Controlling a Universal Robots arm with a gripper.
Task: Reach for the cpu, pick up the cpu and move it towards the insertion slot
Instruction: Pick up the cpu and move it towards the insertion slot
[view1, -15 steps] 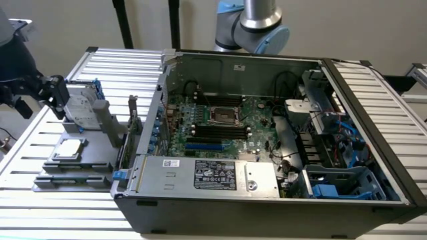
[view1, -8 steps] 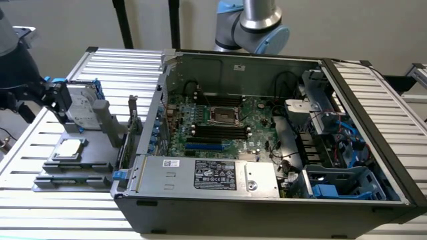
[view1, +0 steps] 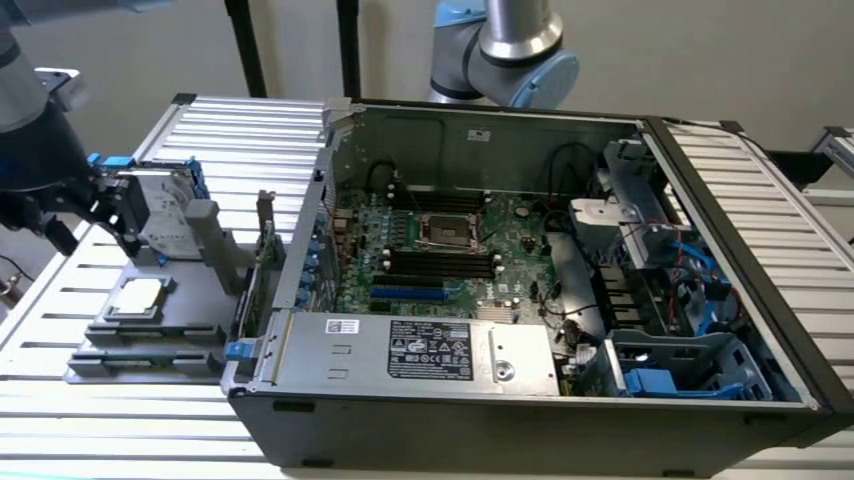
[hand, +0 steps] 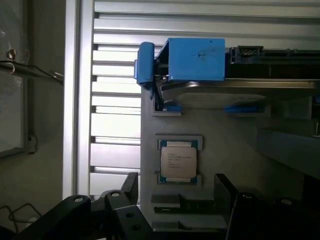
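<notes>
Out on the slatted table (view1: 80, 420), beside the open computer case (view1: 534, 430), the cpu (view1: 138, 297) lies flat in its recess on a grey holder (view1: 174, 335), silver top up. Nothing grips it and nothing touches it, so by my reckoning the job is only at the reaching stage: no pick-up has been made, and the carry across to the case is all left to do. The insertion slot (view1: 447, 230) sits on the green motherboard (view1: 521, 225) inside the case, its metal frame around a dark, vacant centre, well apart from the cpu and toward the exterior view's right of it.

As for the arm, the hand (view1: 80, 215) hangs over the holder's far end on the exterior view's left, just beside the upright hard drive (view1: 163, 215) with its blue rails, and above the level of the cpu rather than down on it. It points down at the table. From the wrist view, the two dark fingers (hand: 122, 200) stand spread apart with a wide gap between them, and the cpu lies just beyond that gap, clear of both tips. The hand holds nothing.
</notes>
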